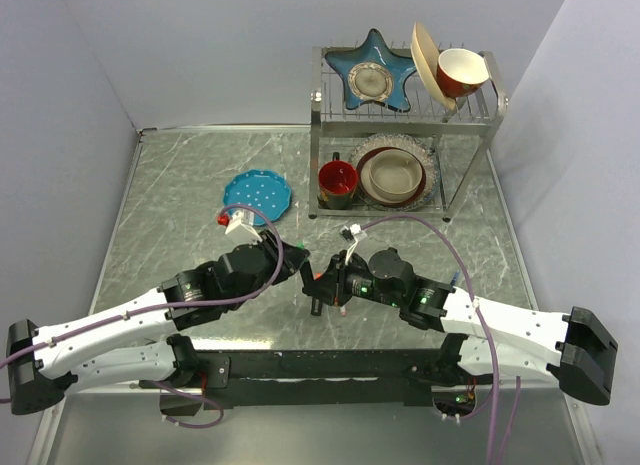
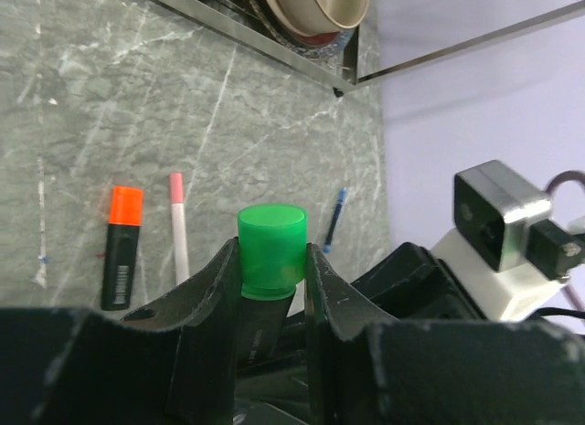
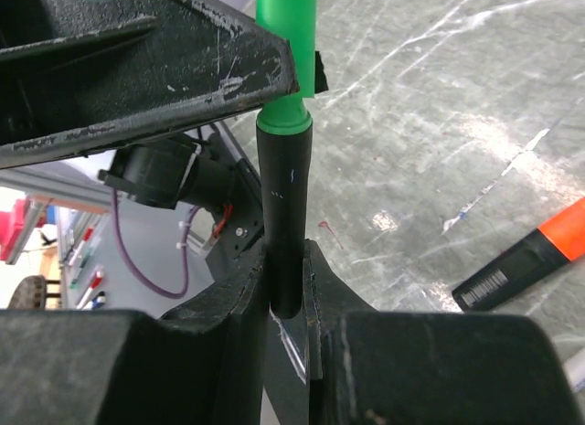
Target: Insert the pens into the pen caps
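My left gripper [image 2: 271, 251] is shut on a green pen cap [image 2: 271, 247]. My right gripper [image 3: 285, 260] is shut on a stubby black marker [image 3: 283, 206], held upright. The marker's top end sits in the green cap [image 3: 286, 41], whose collar meets the black body. In the top view the two grippers, left [image 1: 297, 260] and right [image 1: 318, 283], meet above the table's middle front. On the table lie a black marker with an orange cap [image 2: 122, 249], a thin white pen [image 2: 178, 238] and a thin blue pen [image 2: 335, 219]. The orange-capped marker also shows in the right wrist view [image 3: 526, 256].
A blue dotted plate [image 1: 258, 193] lies left of centre with a small red thing [image 1: 223, 219] beside it. A metal dish rack [image 1: 400, 115] at the back right holds a star plate, bowls and a red mug [image 1: 337, 180]. Purple cables loop over both arms.
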{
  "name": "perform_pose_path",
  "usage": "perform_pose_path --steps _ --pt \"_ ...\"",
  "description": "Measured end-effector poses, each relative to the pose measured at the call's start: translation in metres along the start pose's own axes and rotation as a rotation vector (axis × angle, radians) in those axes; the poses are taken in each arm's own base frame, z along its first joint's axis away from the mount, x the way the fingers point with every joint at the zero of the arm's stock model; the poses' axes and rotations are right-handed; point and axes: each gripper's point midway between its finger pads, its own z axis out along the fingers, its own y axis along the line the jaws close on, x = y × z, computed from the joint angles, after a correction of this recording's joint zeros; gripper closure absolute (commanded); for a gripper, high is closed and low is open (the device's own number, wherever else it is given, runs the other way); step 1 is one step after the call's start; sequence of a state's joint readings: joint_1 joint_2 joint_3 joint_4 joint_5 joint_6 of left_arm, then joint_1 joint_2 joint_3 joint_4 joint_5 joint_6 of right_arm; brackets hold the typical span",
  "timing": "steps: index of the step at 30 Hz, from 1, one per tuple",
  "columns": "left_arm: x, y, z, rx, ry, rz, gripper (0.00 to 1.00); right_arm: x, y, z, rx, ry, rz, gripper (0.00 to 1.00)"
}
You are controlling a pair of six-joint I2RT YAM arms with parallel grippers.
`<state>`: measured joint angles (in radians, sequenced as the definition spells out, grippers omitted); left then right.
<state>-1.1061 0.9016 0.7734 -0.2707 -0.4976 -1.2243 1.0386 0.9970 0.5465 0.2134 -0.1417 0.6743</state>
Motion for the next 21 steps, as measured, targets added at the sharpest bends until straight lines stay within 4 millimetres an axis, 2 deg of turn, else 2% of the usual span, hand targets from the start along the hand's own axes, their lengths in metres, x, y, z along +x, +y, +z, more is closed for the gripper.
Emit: perform_pose_path --steps 8,11,13,14,20,21 --pt "0.008 0.003 0.000 -0.025 -0.006 0.103 0.99 0.002 -0.006 -0.003 0.061 0.034 -0.043 1.00" --pt "0.008 0.002 -0.001 -0.020 -0.008 0.136 0.94 0.002 -0.006 -0.003 0.070 0.036 -0.065 1.00" --pt "0.008 0.001 -0.001 -0.016 -0.006 0.155 0.82 0.001 -0.006 -0.004 0.067 0.035 -0.081 1.00" --pt "0.008 0.001 -0.002 -0.012 -0.004 0.168 0.72 0.001 -0.006 -0.004 0.063 0.037 -0.089 1.00" --pt "0.006 -0.008 -0.013 0.045 0.016 0.205 0.48 -0.003 0.003 -0.006 0.010 0.021 -0.118 1.00" --pt "0.005 -0.012 -0.016 0.064 0.018 0.203 0.42 -0.004 0.006 -0.007 -0.005 0.016 -0.122 1.00"
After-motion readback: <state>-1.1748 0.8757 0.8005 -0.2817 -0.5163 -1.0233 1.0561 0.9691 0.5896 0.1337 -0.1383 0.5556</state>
